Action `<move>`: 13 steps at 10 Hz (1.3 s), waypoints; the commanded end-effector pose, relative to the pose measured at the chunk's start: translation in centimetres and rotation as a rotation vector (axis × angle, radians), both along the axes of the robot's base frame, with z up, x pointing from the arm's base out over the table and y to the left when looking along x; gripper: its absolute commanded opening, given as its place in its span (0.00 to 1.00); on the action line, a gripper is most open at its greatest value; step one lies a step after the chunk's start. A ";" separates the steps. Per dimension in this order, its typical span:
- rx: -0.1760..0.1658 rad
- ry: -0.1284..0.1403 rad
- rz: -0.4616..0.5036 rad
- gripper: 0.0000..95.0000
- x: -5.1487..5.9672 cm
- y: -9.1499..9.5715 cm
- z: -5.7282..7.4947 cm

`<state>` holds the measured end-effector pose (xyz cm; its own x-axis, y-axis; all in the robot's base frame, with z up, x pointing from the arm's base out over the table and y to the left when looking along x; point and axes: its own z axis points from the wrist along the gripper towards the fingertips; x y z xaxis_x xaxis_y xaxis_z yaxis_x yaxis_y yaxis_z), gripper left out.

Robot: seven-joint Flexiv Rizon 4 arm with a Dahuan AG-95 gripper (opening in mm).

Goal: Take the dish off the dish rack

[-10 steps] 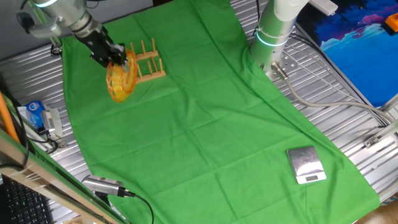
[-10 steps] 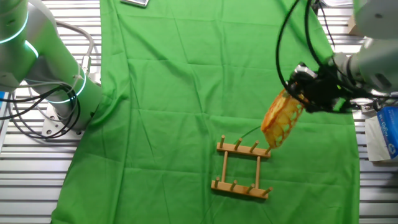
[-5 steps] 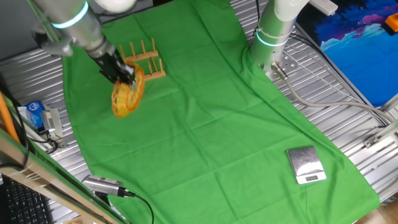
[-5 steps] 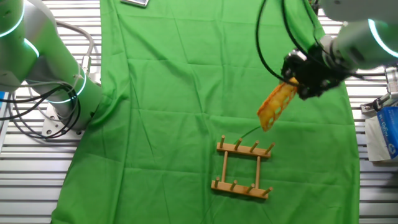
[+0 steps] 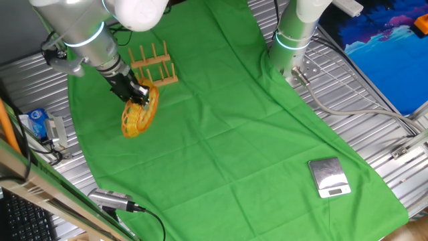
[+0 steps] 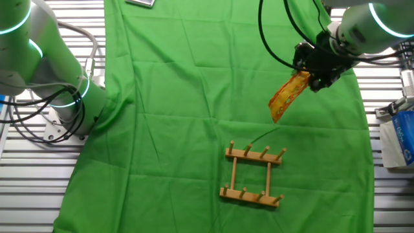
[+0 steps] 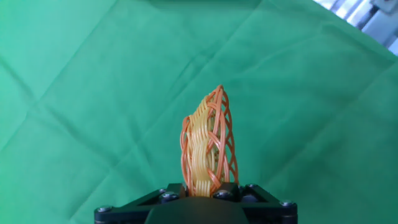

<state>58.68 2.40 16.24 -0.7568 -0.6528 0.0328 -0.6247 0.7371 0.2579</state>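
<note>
the gripper clamps the dish by its rim, fingertips hidden; the dish rack stands apart.

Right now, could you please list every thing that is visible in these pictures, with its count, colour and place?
woven oval dish: 1, yellow-orange, held in the air, clear of the rack
wooden peg rack: 1, light brown, standing on the cloth
cloth: 1, green, covering the table
flat scale: 1, silver, on the cloth's corner
carton: 1, blue and white, on the metal table beside the cloth
second arm's base: 1, white, at the cloth's edge
gripper: 1, black, shut on the dish's edge
</note>
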 end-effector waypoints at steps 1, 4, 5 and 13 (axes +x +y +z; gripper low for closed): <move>0.004 -0.014 0.016 0.00 0.1 0.1 0.0; 0.025 -0.023 0.112 0.00 0.1 0.1 0.0; 0.025 -0.018 0.121 0.00 0.1 0.1 0.0; -0.016 -0.022 -0.031 0.00 1.2 5.2 -2.1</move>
